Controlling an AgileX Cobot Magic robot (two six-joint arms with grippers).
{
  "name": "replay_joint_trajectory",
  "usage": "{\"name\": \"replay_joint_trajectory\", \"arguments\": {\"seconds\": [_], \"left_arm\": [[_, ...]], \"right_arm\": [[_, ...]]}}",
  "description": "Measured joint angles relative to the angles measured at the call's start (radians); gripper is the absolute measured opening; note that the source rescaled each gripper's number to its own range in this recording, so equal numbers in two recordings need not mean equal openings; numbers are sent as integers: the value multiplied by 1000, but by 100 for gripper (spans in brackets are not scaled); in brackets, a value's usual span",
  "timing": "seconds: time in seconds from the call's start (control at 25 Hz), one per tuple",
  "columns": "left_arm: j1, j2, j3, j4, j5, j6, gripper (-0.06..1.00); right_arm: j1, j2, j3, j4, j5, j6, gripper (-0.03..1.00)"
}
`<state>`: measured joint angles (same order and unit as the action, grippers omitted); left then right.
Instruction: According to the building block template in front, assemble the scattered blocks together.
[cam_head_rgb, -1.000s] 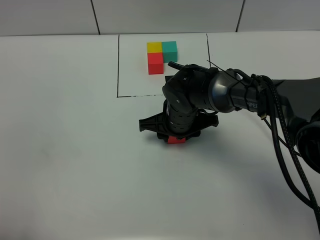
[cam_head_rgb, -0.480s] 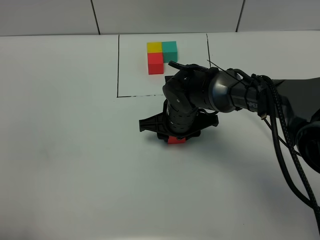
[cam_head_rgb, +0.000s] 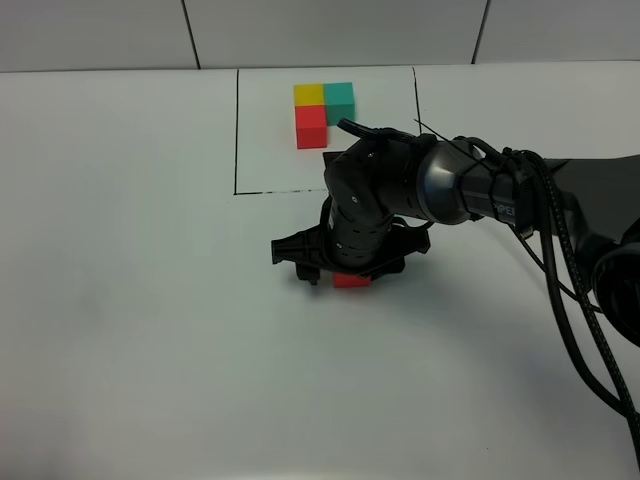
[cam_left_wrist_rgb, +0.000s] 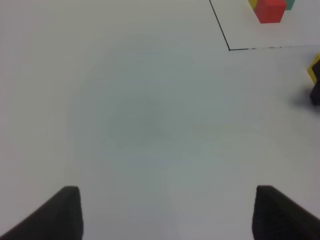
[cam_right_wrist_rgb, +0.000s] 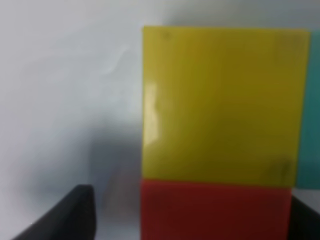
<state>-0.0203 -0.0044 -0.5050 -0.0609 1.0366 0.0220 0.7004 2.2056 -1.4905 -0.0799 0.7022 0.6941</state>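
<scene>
The template (cam_head_rgb: 324, 112) is seen near the top centre of the high view, inside the black frame (cam_head_rgb: 237, 130): yellow and teal side by side, red below the yellow. The loose blocks are mostly hidden under the right gripper (cam_head_rgb: 345, 272), just below the frame in the middle of the picture; only a bit of the red block (cam_head_rgb: 351, 281) is shown there.

In the right wrist view the yellow block (cam_right_wrist_rgb: 225, 102) is seen filling the frame, with the red block (cam_right_wrist_rgb: 215, 210) touching its lower edge and a teal block (cam_right_wrist_rgb: 311, 110) sliver at the right edge. So the L looks pretty much assembled already, tbh.

The right gripper's fingers are seen spread at both lower corners of that view, and it can't be told whether red is being touched. The left gripper (cam_left_wrist_rgb: 167, 212) is held partly open over bare table (cam_left_wrist_rgb: 140, 115), nothing between its fingers.

What could go wrong: the blocks are only pushed together, so a finger dragged along on the way out could pull red off the yellow or skew the whole trio. A gap could also be left at the teal side, which is barely in view.
</scene>
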Motion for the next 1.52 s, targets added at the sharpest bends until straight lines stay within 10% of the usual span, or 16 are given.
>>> {"name": "replay_joint_trajectory", "arguments": {"seconds": [0.36, 0.88, 1.52], "left_arm": [[0, 0, 0, 0, 0, 0, 61], [0, 0, 0, 0, 0, 0, 61], [0, 0, 0, 0, 0, 0, 61]], "right_arm": [[-4, -25, 13, -14, 53, -41, 70], [-21, -231, 137, -22, 92, -116, 74], [-557, -570, 421, -18, -83, -484, 74]]}}
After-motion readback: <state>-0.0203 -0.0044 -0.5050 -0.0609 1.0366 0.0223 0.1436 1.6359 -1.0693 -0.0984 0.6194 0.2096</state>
